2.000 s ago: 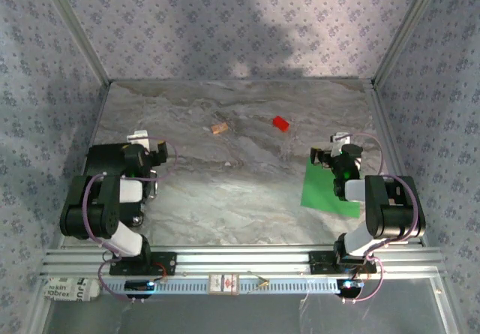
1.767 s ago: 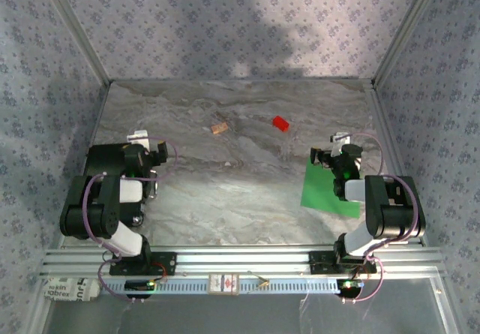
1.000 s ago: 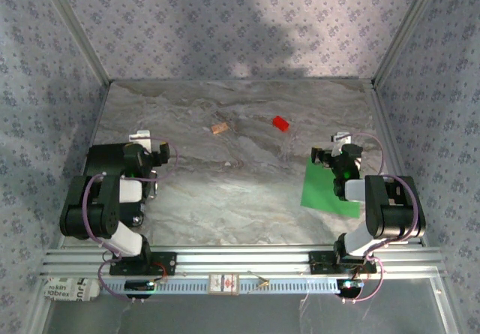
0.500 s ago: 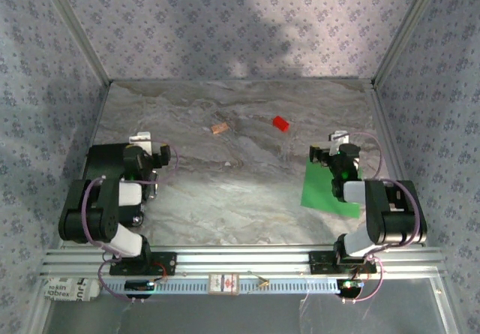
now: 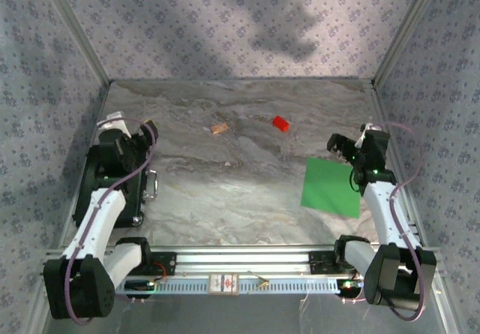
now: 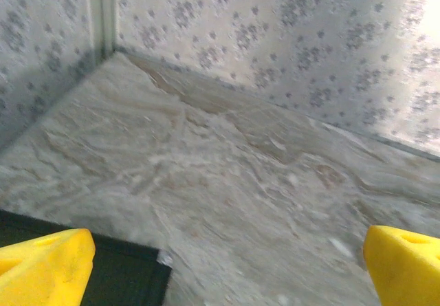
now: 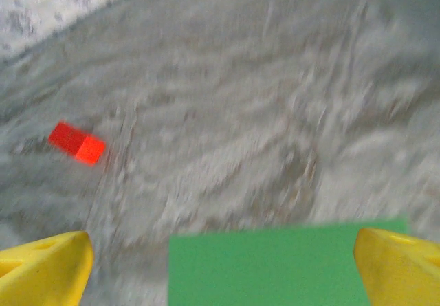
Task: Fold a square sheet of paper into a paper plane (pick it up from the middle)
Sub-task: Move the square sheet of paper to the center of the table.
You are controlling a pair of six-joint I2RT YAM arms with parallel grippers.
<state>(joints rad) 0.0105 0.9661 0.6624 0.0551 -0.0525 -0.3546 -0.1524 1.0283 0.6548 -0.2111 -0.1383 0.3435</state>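
The square sheet of paper (image 5: 330, 188) is bright green and lies flat and unfolded on the marble table at the right; it has no paper plane shape. My right gripper (image 5: 351, 143) hangs open above the sheet's far right corner, clear of it. In the right wrist view the sheet (image 7: 275, 265) spans the bottom between the yellow fingertips (image 7: 45, 268) of the right gripper (image 7: 223, 271), which hold nothing. My left gripper (image 5: 129, 127) is raised at the far left, open and empty. Its wrist view shows marble and, at the lower left, the corner of a black case.
A small red block (image 5: 280, 124) (image 7: 77, 143) and a tan cork-like piece (image 5: 219, 129) lie towards the back middle. Patterned walls close the table (image 5: 225, 191) on three sides. A dark part (image 6: 82, 278) sits under the left gripper. The aluminium rail (image 5: 240, 259) runs along the near edge.
Both arms have unfolded and risen. The right gripper moved right, off the sheet, so the whole sheet shows. The left gripper swung up and left. Both stayed open.
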